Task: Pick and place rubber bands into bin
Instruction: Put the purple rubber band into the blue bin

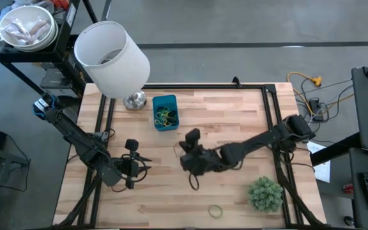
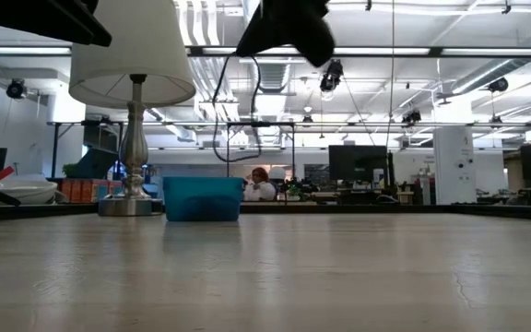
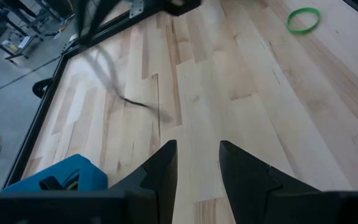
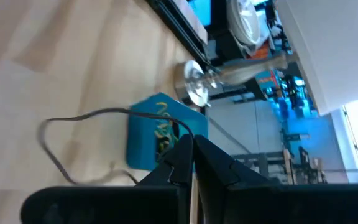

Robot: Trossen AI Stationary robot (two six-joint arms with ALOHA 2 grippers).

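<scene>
A thin dark rubber band (image 4: 73,134) is pinched in the right gripper (image 1: 187,160), its jaws pressed together; carriage to the small blue rectangular plastic bin (image 1: 165,112) is judged next. The left gripper (image 3: 197,163) waits with jaws spread.

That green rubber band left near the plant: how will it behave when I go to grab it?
The green rubber band is a thin loop lying flat on the table, so it probably sits too low for easy pinching. It likely flops once lifted. Being so slight, a nudge may just slide it toward the plant.
</scene>
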